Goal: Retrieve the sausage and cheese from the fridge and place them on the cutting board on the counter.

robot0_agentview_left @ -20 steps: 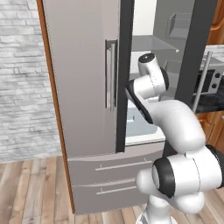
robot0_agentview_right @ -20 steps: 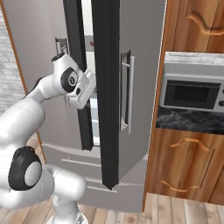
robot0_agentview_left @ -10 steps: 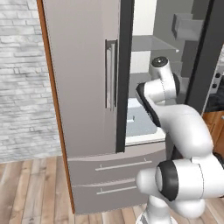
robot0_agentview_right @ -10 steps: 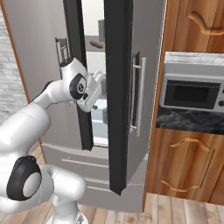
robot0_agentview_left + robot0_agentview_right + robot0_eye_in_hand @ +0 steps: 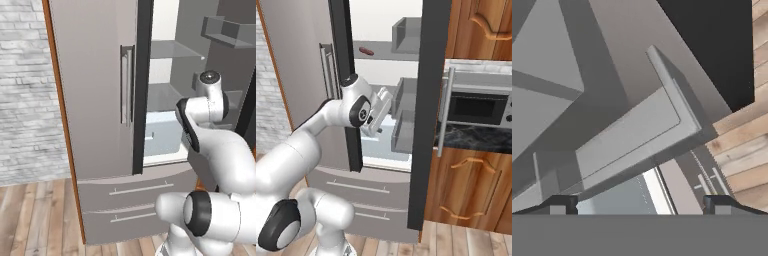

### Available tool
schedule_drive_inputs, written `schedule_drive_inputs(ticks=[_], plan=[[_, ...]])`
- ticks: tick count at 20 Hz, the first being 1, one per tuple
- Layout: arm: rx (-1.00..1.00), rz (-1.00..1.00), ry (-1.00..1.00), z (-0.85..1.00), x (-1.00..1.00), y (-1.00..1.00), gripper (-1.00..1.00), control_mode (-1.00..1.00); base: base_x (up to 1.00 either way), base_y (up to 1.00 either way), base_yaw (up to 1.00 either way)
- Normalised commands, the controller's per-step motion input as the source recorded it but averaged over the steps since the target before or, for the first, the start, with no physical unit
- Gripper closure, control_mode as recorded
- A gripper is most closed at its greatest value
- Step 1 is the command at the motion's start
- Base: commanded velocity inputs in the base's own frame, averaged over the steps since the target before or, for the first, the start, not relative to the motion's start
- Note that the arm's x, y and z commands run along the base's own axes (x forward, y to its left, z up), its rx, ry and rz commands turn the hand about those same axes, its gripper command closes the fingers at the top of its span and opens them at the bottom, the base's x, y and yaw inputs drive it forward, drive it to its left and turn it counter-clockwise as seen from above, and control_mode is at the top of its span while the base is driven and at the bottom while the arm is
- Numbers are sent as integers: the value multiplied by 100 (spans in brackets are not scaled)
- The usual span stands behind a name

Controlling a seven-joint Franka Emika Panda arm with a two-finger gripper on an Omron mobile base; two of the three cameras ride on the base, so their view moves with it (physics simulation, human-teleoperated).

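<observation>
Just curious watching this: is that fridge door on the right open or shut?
Open. The fridge right door stands swung outward, exposing white interior shelves and the sausage.

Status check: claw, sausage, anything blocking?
Claw open, empty, beside the door bins. Sausage on upper fridge shelf, untouched. Right door swung open; path looks clear.

White arm [image 5: 220, 150] before the fridge [image 5: 100, 125], right door open.

To my left stands a whitewashed brick wall [image 5: 22, 90], meeting a floor of pale wooden planks [image 5: 35, 220]. To my right, brown wooden cabinets [image 5: 481, 30] with carved door panels surround a silver microwave [image 5: 476, 107] set in a recess. More cabinet doors [image 5: 466, 195] sit below it. The light is even and soft.
</observation>
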Motion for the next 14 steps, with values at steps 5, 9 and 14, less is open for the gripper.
schedule_drive_inputs(ticks=[5, 9, 14], plan=[[4, -1, 0, 0, -26, -89, -100, -100, 0, 0, 0], [2, -3, 0, 0, -15, -71, -100, -100, 0, 0, 0], [0, 26, 10, 0, -3, 16, -100, -100, 0, 0, 0]])
